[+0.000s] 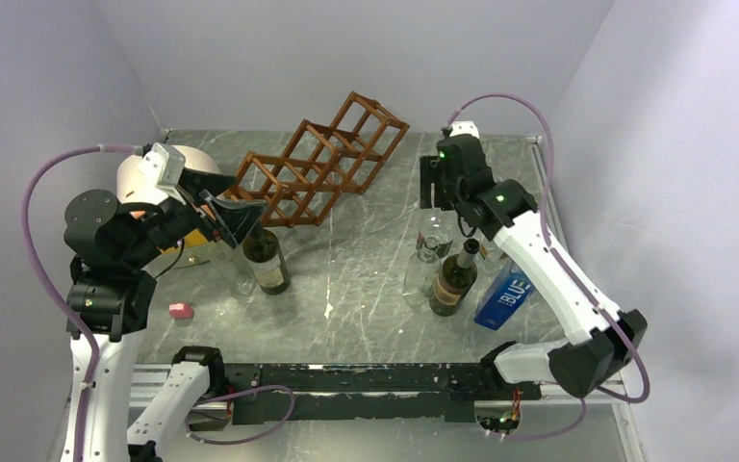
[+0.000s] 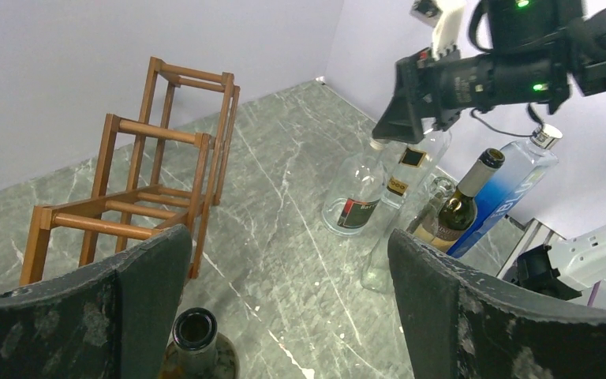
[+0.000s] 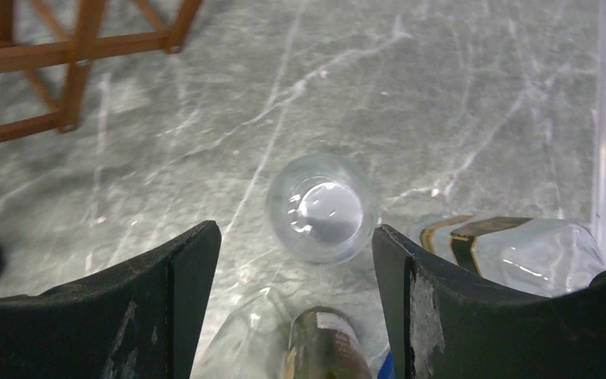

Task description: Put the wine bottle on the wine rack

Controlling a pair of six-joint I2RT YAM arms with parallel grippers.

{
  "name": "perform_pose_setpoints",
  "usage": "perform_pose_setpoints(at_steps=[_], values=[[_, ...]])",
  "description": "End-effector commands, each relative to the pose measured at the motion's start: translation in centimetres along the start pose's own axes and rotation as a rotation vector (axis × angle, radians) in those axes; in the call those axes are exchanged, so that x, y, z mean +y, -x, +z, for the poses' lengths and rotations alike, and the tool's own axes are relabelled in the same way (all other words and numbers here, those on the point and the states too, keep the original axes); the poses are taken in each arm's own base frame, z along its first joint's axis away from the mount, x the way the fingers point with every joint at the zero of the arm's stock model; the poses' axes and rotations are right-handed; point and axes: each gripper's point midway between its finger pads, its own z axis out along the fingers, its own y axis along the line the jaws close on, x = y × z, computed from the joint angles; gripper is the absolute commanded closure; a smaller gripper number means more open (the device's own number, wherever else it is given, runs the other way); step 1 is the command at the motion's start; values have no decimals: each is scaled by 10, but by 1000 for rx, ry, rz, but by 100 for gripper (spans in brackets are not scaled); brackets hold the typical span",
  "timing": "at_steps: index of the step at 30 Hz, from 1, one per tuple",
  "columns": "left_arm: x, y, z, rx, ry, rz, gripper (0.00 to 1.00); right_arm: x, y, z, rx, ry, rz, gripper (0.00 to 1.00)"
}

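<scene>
The reddish-brown wooden wine rack (image 1: pixel 319 166) stands at the back middle of the table, also in the left wrist view (image 2: pixel 146 185). A dark open-necked wine bottle (image 1: pixel 267 258) stands upright in front of it. My left gripper (image 1: pixel 240 219) is open just above its neck. In the left wrist view the bottle mouth (image 2: pixel 195 330) sits close to the left finger (image 2: pixel 126 308), with my left gripper (image 2: pixel 284 316) holding nothing. A second dark wine bottle (image 1: pixel 454 280) stands at the right. My right gripper (image 1: pixel 432 183) is open and empty above the bottles there (image 3: pixel 296 308).
Around the second wine bottle (image 3: pixel 323 347) stand a blue bottle (image 1: pixel 503 295) and clear glass bottles (image 1: pixel 430 237), one seen from above (image 3: pixel 322 207). A cream-and-orange cylinder (image 1: pixel 144 173) is behind the left arm. A small pink object (image 1: pixel 181 310) lies near the left front.
</scene>
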Motion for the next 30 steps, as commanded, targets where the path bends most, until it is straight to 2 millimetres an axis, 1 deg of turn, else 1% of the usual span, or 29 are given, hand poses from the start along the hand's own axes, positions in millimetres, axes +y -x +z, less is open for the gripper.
perform_pose_setpoints(at_steps=[1, 4, 6, 9, 13, 16, 21, 23, 27, 30], values=[[-6, 12, 3, -35, -36, 27, 2, 18, 15, -44, -70, 214, -39, 25], [-5, 13, 7, -39, -47, 22, 2, 36, 3, -62, -53, 368, -90, 27], [-3, 12, 10, -39, -53, 14, 3, 44, -8, -72, -27, 443, -114, 31], [-2, 13, 14, -41, -61, 12, 3, 43, -22, -77, 10, 461, -114, 33], [0, 14, 16, -44, -61, 13, 3, 44, -41, -78, 60, 490, -141, 34], [2, 14, 17, -47, -58, 14, 3, 47, -53, -78, 94, 513, -173, 37], [4, 15, 18, -51, -49, 17, 3, 51, -59, -79, 95, 528, -230, 49], [5, 15, 18, -52, -44, 17, 3, 52, -61, -79, 99, 527, -250, 51], [7, 15, 18, -50, -30, 16, 3, 54, -68, -76, 119, 516, -285, 47], [8, 16, 18, -53, -24, 19, 4, 53, -73, -75, 129, 500, -309, 47]])
